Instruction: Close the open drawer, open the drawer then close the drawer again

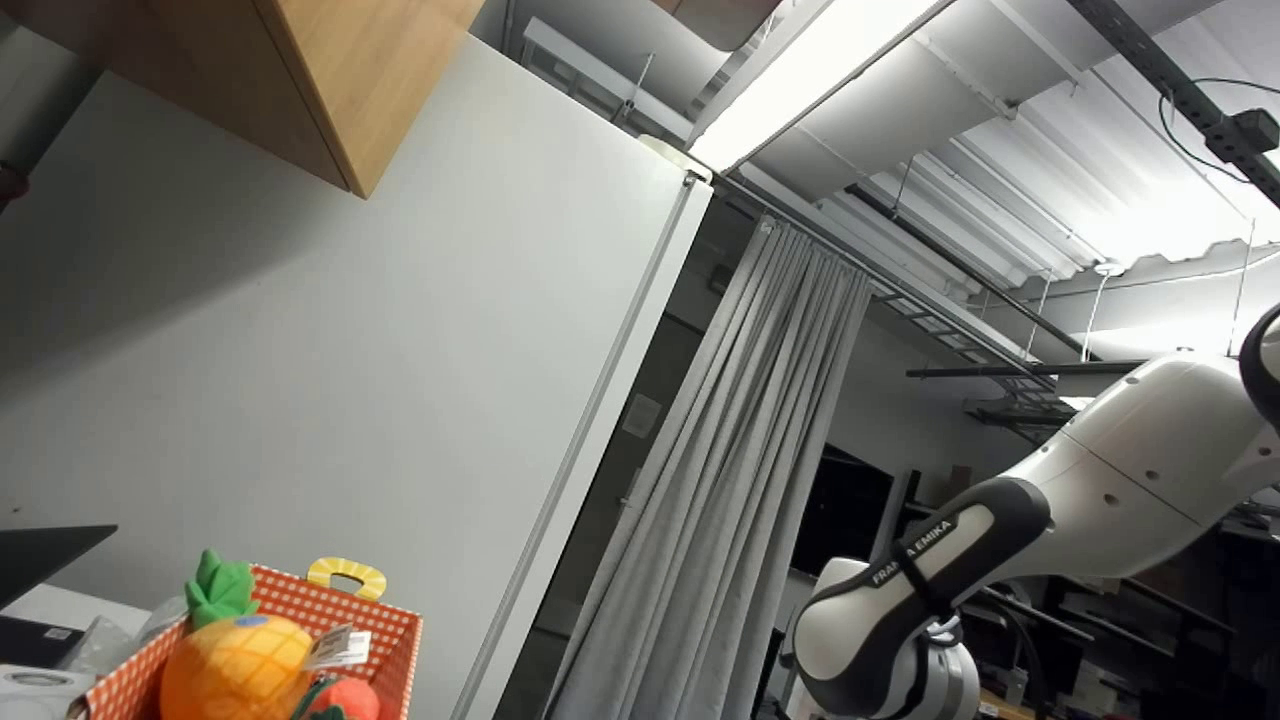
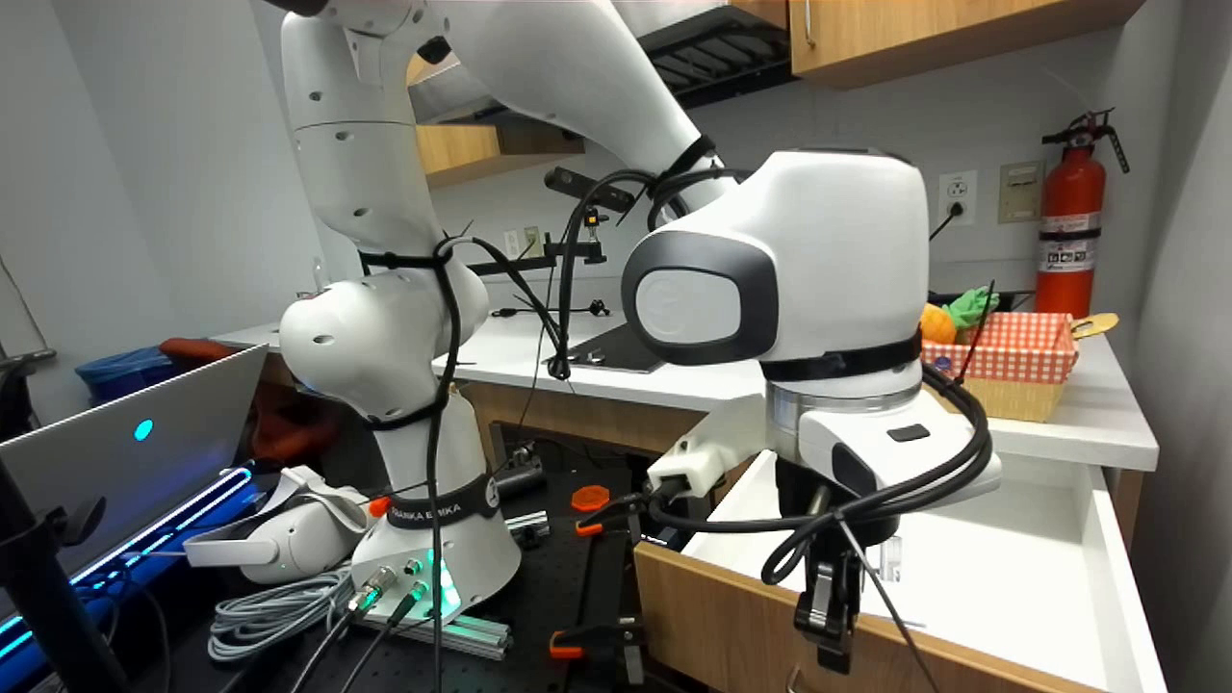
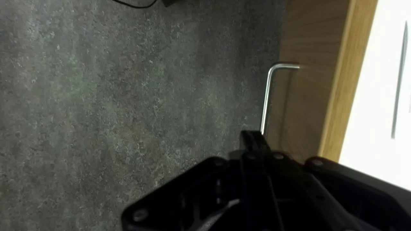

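Drawer [image 2: 712,626]: pulled out below the white surface [image 2: 1107,404]. Jaws: fully together, empty, pointing down; set near the handle [image 3: 266,99], cannot tell whether touching. Presumably closed to serve as a blunt pusher against the drawer's outer face.

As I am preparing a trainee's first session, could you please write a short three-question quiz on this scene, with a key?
1. True or false: the drawer stands open.
2. Choose one: the gripper is (a) wide open, (b) half open, (c) shut.
3. Fill the gap: the basket stands on the ____.

Key:
1. True
2. c
3. counter
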Motion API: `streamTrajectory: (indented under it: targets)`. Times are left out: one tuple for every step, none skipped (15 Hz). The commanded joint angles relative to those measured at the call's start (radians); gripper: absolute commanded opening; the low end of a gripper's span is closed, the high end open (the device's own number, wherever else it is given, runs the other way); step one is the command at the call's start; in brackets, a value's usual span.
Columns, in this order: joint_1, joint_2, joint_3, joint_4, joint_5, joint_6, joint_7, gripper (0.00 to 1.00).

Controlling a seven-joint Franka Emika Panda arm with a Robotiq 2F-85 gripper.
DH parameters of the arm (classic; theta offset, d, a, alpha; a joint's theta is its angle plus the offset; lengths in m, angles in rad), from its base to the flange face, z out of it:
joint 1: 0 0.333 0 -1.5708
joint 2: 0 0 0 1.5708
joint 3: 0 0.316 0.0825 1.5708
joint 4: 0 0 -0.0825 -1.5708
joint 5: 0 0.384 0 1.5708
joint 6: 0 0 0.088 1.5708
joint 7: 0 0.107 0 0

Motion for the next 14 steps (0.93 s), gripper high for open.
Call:
streamTrajectory:
  targets:
    - [0.013,0.018,0.006,-0.032,-0.051,0.023,0.057,0.0]
    - [0.018,0.025,0.01,-0.038,-0.05,0.029,0.065,0.0]
    - [0.022,0.031,0.014,-0.041,-0.048,0.032,0.071,0.0]
    - [0.026,0.034,0.018,-0.044,-0.043,0.036,0.075,0.0]
    - [0.03,0.037,0.022,-0.046,-0.037,0.043,0.078,0.0]
    - [0.034,0.039,0.027,-0.047,-0.032,0.046,0.08,0.0]
    - [0.039,0.041,0.033,-0.047,-0.029,0.05,0.086,0.0]
    - [0.044,0.042,0.037,-0.049,-0.026,0.053,0.09,0.0]
    - [0.052,0.04,0.044,-0.052,-0.022,0.056,0.096,0.0]
    - [0.057,0.038,0.049,-0.055,-0.02,0.06,0.101,0.0]
    - [0.065,0.034,0.057,-0.06,-0.018,0.065,0.107,0.0]
    - [0.071,0.031,0.065,-0.065,-0.015,0.069,0.112,0.0]
    - [0.08,0.028,0.072,-0.07,-0.013,0.074,0.12,0.0]
    - [0.088,0.026,0.08,-0.075,-0.012,0.08,0.129,0.0]
